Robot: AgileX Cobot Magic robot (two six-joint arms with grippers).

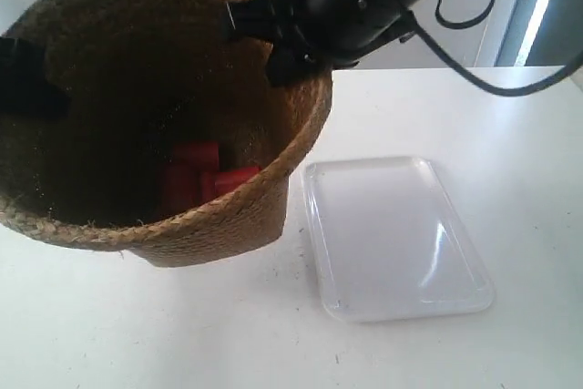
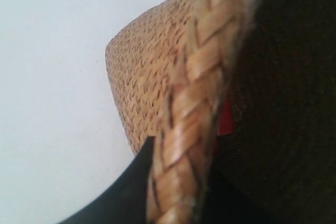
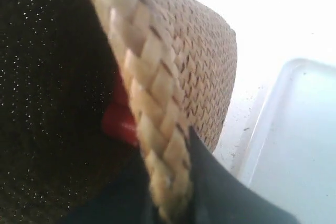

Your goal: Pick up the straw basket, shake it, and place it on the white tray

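Note:
The straw basket (image 1: 228, 216) is brown and woven, tilted toward the camera and apparently raised off the white table, with red blocks (image 1: 196, 179) in its dark interior. My left gripper (image 2: 178, 182) is shut on its braided rim (image 2: 205, 93), one black finger outside and one inside. My right gripper (image 3: 168, 182) is shut on the opposite rim (image 3: 152, 103) in the same way. In the exterior view the arm at the right (image 1: 301, 29) holds the far rim, and the other gripper (image 1: 27, 79) holds the left rim. The white tray (image 1: 396, 239) lies flat to the basket's right, nothing on it.
The white table (image 1: 137, 325) runs under and in front of the basket. A black cable (image 1: 474, 70) loops from the arm at the exterior view's right above the tray. Behind the table are a wall and a window frame (image 1: 537, 6).

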